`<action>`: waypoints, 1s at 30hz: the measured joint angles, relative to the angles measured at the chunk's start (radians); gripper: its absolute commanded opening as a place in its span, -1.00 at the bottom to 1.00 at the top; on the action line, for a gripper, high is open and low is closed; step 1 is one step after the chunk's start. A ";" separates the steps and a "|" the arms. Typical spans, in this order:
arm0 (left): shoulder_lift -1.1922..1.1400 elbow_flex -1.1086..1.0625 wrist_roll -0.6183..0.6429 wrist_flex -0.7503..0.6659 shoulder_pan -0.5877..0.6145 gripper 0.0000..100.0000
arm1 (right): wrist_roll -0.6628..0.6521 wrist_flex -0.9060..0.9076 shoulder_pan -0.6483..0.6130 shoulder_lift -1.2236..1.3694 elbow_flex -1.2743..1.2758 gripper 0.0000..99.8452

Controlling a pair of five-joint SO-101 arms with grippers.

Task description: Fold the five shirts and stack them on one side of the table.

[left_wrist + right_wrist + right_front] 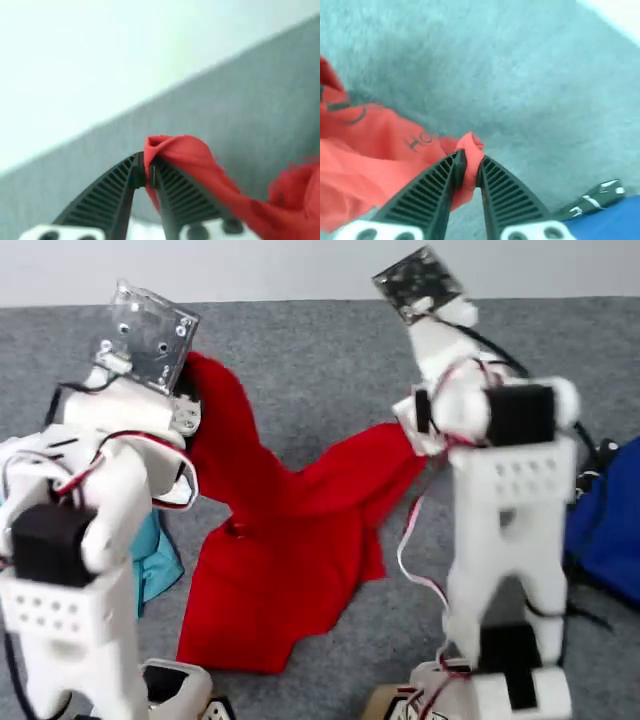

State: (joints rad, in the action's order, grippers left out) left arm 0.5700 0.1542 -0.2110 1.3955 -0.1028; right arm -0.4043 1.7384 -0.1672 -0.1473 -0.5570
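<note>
Crosswise, red shirt (270, 570), sagging midway.

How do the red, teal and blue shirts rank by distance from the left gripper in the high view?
1. red shirt, pinched in the left gripper.
2. teal shirt, beside that arm.
3. blue shirt, beyond the other arm.

Table (320, 350): grey, felt-like top, with a pale wall behind it.
Middle: red shirt (270, 580), lower part spread on the grey (two corners raised off it).
Left side: teal shirt (160, 560), crumpled.
Right edge: blue shirt (610, 530), bunched.
</note>
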 measured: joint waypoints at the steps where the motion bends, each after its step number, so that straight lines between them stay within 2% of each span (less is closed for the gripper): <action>1: 0.000 0.040 0.000 0.000 -0.014 -1.00 | 0.000 -0.006 0.012 -0.041 0.000 -0.98; 10: 0.000 0.353 0.000 -0.052 -0.034 -1.00 | 0.000 -0.071 0.229 -0.359 -0.002 -0.98; 17: 0.002 0.555 -0.025 -0.066 -0.037 -1.00 | -0.003 -0.071 0.319 -0.528 -0.002 -0.98; 23: 0.015 0.763 -0.118 0.012 -0.037 -1.00 | -0.003 -0.071 0.405 -0.658 -0.003 -0.98; 30: 0.015 0.921 -0.157 0.150 -0.037 -1.00 | -0.055 -0.041 0.425 -0.753 -0.012 -0.98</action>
State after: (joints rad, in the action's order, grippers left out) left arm 0.5854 1.0748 -0.3675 1.5459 -0.1396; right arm -0.4595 1.6970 0.2578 -0.9007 -0.5692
